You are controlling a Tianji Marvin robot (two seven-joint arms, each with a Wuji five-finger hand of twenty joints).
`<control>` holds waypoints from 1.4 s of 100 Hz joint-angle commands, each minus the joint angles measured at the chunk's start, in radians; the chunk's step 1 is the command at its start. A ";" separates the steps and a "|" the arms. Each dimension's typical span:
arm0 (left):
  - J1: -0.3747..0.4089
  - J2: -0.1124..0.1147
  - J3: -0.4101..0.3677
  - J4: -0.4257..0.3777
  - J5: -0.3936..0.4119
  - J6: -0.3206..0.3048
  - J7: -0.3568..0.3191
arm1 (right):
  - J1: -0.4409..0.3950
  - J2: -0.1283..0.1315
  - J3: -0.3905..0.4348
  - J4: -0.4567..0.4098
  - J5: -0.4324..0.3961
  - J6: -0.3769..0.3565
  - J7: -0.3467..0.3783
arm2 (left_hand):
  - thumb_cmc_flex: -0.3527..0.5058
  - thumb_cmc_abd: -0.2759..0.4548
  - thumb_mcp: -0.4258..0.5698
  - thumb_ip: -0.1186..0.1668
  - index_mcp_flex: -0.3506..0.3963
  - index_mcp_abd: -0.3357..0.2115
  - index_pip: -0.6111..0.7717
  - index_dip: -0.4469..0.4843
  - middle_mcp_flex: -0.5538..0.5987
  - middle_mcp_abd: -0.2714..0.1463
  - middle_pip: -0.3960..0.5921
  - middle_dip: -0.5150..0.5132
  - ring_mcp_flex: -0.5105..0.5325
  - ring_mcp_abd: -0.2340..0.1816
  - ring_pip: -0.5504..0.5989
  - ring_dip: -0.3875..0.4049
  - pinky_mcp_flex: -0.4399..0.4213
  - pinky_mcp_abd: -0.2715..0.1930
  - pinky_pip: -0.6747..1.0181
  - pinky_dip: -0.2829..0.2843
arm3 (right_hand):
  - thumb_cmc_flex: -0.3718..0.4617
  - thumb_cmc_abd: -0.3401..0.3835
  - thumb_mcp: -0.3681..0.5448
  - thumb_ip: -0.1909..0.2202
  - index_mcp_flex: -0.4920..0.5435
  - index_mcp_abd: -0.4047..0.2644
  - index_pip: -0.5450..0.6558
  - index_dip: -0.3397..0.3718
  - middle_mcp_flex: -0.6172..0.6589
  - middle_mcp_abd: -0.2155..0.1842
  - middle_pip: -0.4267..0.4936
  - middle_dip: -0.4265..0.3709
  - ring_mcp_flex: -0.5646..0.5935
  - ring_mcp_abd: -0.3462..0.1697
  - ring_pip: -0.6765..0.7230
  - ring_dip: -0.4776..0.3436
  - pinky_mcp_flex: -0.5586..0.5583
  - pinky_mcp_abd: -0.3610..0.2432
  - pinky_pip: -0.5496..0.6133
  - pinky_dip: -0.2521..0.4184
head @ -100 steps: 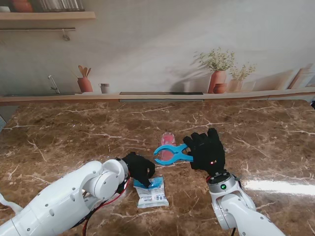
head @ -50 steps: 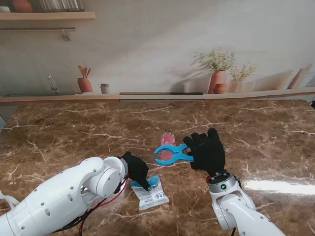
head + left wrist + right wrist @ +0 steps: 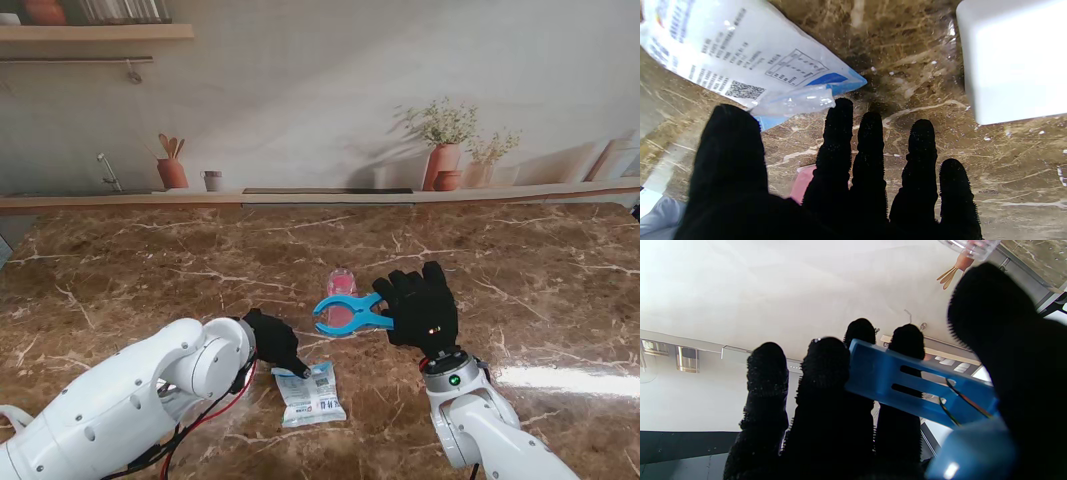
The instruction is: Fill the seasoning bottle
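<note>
The small clear plastic seasoning bottle with pink contents (image 3: 342, 296) stands upright on the brown marble-patterned table top (image 3: 150, 270), and everything else is placed from it. Just in front of the bottle, nearer to me, the big blue plastic clip (image 3: 347, 313) is held in the air with its open jaws pointing to the left; from the stand's view the clip overlaps the bottle's lower half, and whether the two touch cannot be told.

The right hand (image 3: 420, 306), in a black glove, sits to the right of the bottle and is clamped on the clip's handles — in the right wrist view the thumb presses one blue handle (image 3: 920, 386) while the fingers (image 3: 826, 373) wrap behind the other.

Nearer to me than the bottle and a little to its left lies the flat white-and-blue printed seasoning refill packet (image 3: 311, 391), resting on the table. The left hand (image 3: 270, 340), also black-gloved, is to the left of the bottle and nearer to me, at the packet's far corner. In the left wrist view its fingers (image 3: 840, 133) are spread apart and grip nothing — the forefinger tip is just at the packet's crumpled clear corner (image 3: 796, 100), palm facing the table.
</note>
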 commanded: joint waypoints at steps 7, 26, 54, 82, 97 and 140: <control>-0.015 0.015 0.040 0.011 -0.008 0.029 -0.040 | -0.007 -0.002 0.003 0.003 0.004 0.001 0.010 | 0.009 -0.019 -0.009 0.024 -0.003 0.037 -0.038 -0.018 0.067 0.077 -0.016 -0.054 0.042 0.044 0.014 -0.010 -0.003 0.020 0.065 -0.024 | 0.090 0.111 0.019 0.020 0.175 -0.171 0.471 0.164 0.170 -0.151 0.570 0.090 -0.008 -0.030 -0.017 0.015 -0.014 0.008 -0.012 0.022; -0.045 0.020 0.094 0.024 -0.016 0.036 -0.043 | -0.006 -0.004 0.002 0.005 0.007 0.004 0.004 | 0.019 -0.077 -0.002 0.030 -0.020 0.026 0.030 0.026 0.069 0.075 0.027 -0.015 0.040 0.035 0.024 0.001 -0.006 0.023 0.072 -0.046 | 0.091 0.115 0.017 0.019 0.173 -0.171 0.471 0.165 0.167 -0.151 0.567 0.089 -0.010 -0.030 -0.020 0.013 -0.016 0.008 -0.014 0.022; -0.075 0.019 0.189 0.058 -0.026 0.042 0.000 | -0.002 -0.007 -0.004 0.012 0.017 0.011 -0.005 | 0.098 -0.179 0.017 0.030 -0.095 -0.017 0.218 0.234 0.054 0.022 0.103 0.064 0.036 0.005 0.031 0.011 -0.006 0.021 0.074 -0.059 | 0.093 0.124 0.012 0.017 0.169 -0.172 0.469 0.168 0.164 -0.152 0.564 0.087 -0.012 -0.030 -0.025 0.011 -0.018 0.008 -0.017 0.021; -0.018 -0.013 0.172 0.101 -0.023 0.037 0.129 | -0.002 -0.007 -0.005 0.011 0.017 0.015 -0.002 | 0.121 -0.419 0.551 -0.118 0.060 -0.141 0.568 0.488 0.242 -0.014 0.130 0.021 0.191 -0.028 0.104 0.020 0.023 0.000 0.285 -0.065 | 0.093 0.131 0.007 0.015 0.165 -0.171 0.468 0.171 0.157 -0.154 0.560 0.085 -0.016 -0.030 -0.033 0.006 -0.020 0.007 -0.021 0.020; 0.009 -0.030 0.153 0.122 -0.027 0.026 0.191 | 0.002 -0.008 -0.007 0.013 0.018 0.016 -0.001 | 0.146 -0.479 0.695 -0.137 0.116 -0.190 0.656 0.559 0.433 -0.047 0.034 0.174 0.273 -0.063 0.134 0.019 0.069 -0.013 0.346 -0.092 | 0.094 0.131 0.005 0.015 0.164 -0.172 0.468 0.173 0.157 -0.154 0.559 0.084 -0.017 -0.030 -0.035 0.005 -0.020 0.007 -0.021 0.020; 0.013 -0.033 0.147 0.132 -0.005 0.023 0.208 | 0.004 -0.008 -0.011 0.014 0.019 0.017 0.002 | 0.120 -0.503 0.822 -0.112 -0.112 0.100 -0.117 -0.144 0.415 -0.096 -0.007 0.265 0.299 -0.053 0.098 0.073 0.078 0.023 0.354 -0.153 | 0.095 0.132 0.004 0.015 0.163 -0.172 0.466 0.176 0.156 -0.155 0.558 0.082 -0.017 -0.030 -0.038 0.002 -0.020 0.007 -0.021 0.021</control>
